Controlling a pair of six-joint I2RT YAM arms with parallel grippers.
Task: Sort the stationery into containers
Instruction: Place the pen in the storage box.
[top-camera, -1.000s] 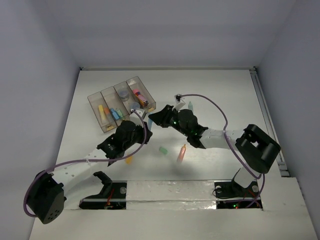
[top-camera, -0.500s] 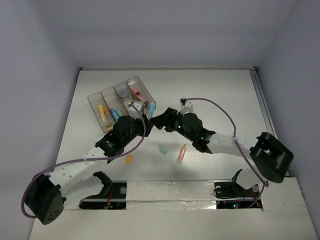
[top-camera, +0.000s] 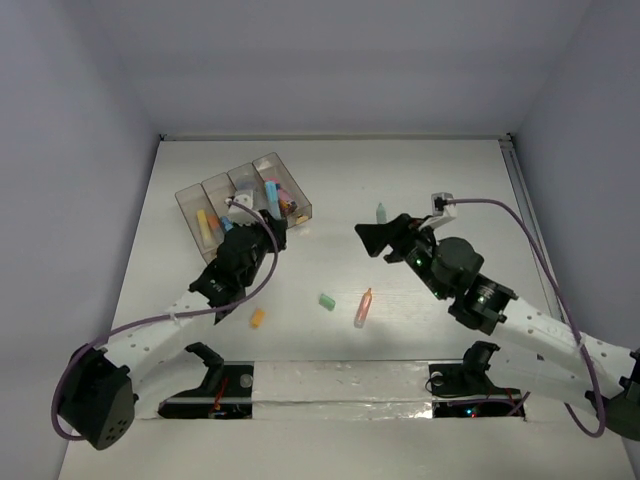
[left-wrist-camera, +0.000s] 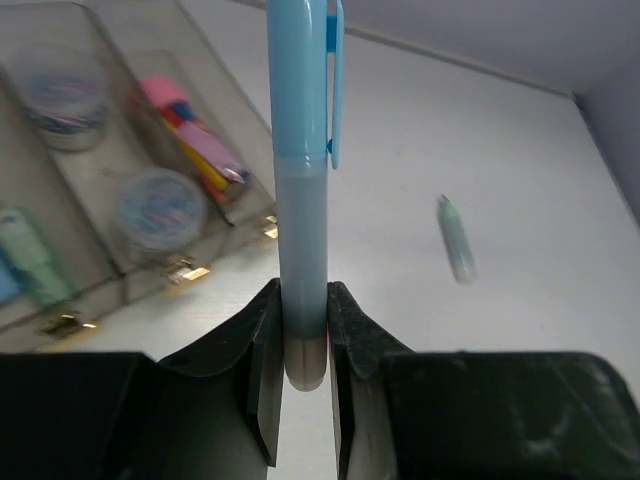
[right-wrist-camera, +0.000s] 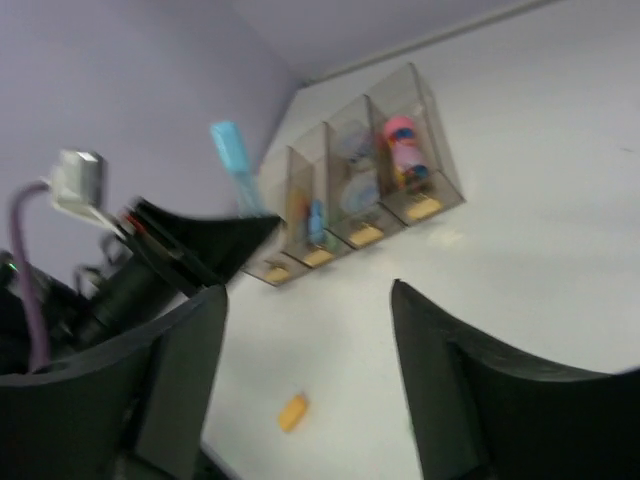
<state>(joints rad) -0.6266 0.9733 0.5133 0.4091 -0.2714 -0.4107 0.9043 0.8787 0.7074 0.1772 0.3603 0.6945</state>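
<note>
Blue pen (left-wrist-camera: 300, 200) clamped between the left fingers (left-wrist-camera: 262, 340), just beside the tray (top-camera: 183, 200) — at its near edge.
Right fingers (right-wrist-camera: 190, 350) stand apart, holding nothing, well right of the tray. Inside the tray: two grey pots (left-wrist-camera: 160, 210), a pink pen (left-wrist-camera: 190, 140), a yellow piece (top-camera: 203, 224). On the surface (top-camera: 450, 180) a green pen (top-camera: 380, 211) lies right of the tray; a green eraser (top-camera: 326, 300), an orange pen (top-camera: 362, 308) and a small orange block (top-camera: 257, 318) lie nearer than the tray — all apart.
</note>
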